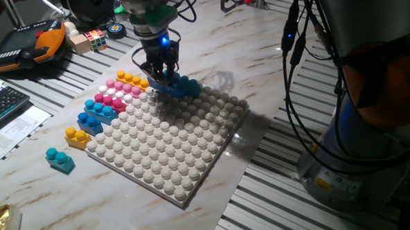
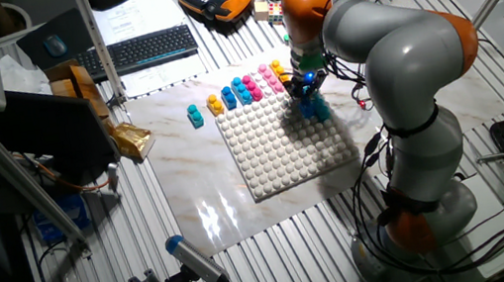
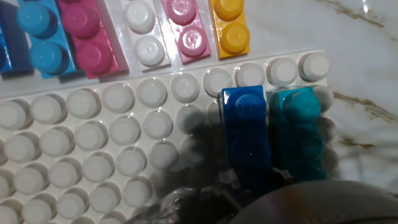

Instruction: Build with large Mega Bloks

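Gripper (image 1: 162, 73) is down over the blue brick (image 3: 247, 134) at a far corner of the white baseplate (image 1: 162, 170); can't tell if the fingers are clamping it. Teal brick (image 3: 300, 132) touches its side. Spare bricks (image 1: 111, 99) sit along the baseplate's edge.
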